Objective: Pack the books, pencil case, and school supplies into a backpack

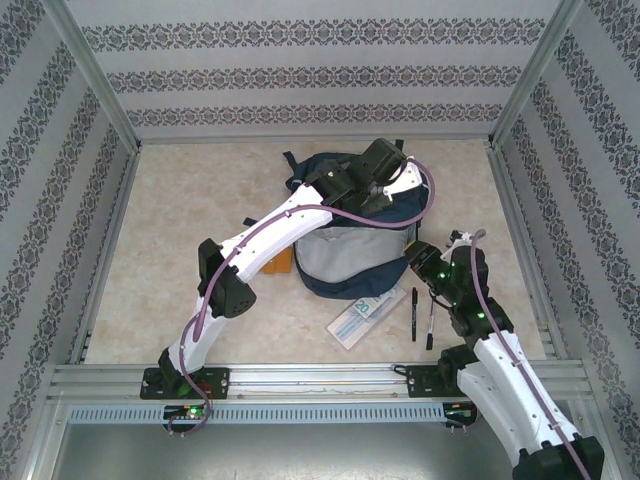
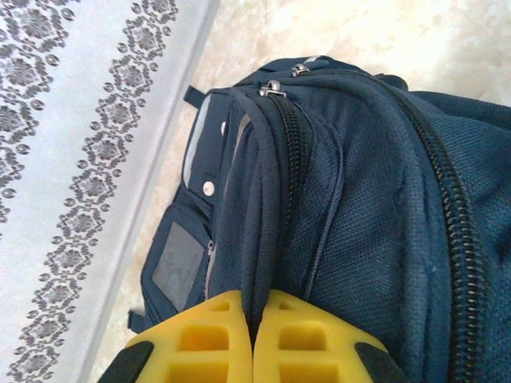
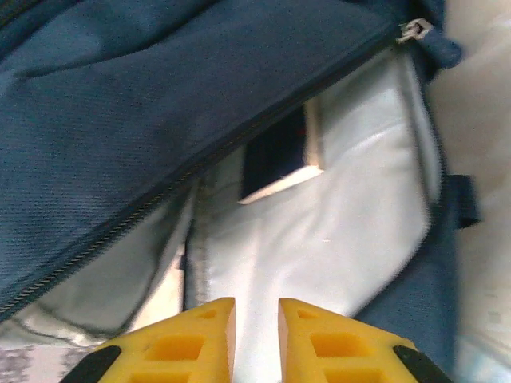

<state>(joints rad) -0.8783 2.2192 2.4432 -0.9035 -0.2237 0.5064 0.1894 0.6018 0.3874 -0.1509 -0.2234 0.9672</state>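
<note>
— Okay, left fingers [image 2: 209, 341]: pressed together on a fold of the backpack [image 2: 359, 207], right by the zip at its upper edge. Why there?
— We read it as holding the mouth up and open, so the other arm gets a gap to feed things through. The fabric looks floppy; if the fold is let go, the flap probably drops.
— And the right fingers [image 3: 185, 343]?
— Slightly apart with nothing between them. They hover at the opening and face the pale lining [image 3: 343, 239].
— Dark slab in there?
— We take that for the navy book [image 3: 275, 155]. Pale page edges show, and it sits inside against the lining, under the raised flap.
— What's outside?
— We see the orange notebook [image 1: 281, 263] on the tabletop [image 1: 170, 230], just beside the backpack's left side. It's half hidden under the left arm, and we cannot tell if it touches. The pencil case [image 1: 360, 318] lies in front of the backpack, with the two pens [image 1: 414, 312] just right of it. All three lie near the right arm, which suits the free hand.
— Progress?
— Early, we judge: one item in, four to go.
</note>
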